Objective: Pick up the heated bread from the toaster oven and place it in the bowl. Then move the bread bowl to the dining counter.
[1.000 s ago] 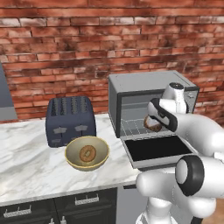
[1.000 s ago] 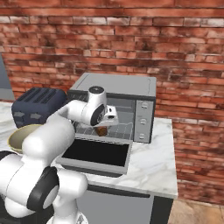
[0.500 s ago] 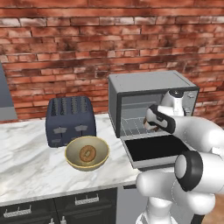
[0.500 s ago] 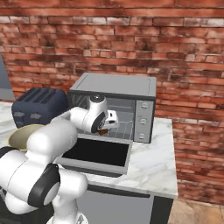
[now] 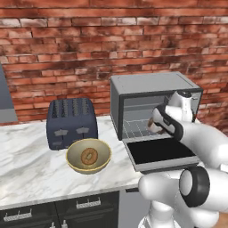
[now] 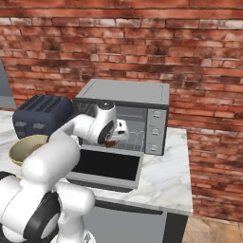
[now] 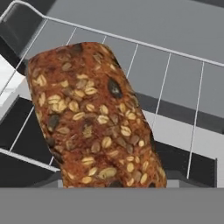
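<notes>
Early stage: the heated bread (image 7: 94,118) lies on the wire rack (image 7: 175,83) inside the toaster oven (image 5: 151,95), door down; nothing lifted yet. The bowl (image 5: 88,156) on the bench (image 5: 31,164) holds a doughnut (image 5: 89,156). Arm reaches into the oven mouth, gripper (image 5: 156,126) at the bread; jaws' width cannot be told.

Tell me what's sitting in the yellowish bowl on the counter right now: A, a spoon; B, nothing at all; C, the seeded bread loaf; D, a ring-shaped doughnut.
D: a brown ring-shaped doughnut lies in the bowl, while the seeded bread is on the toaster oven rack.
</notes>
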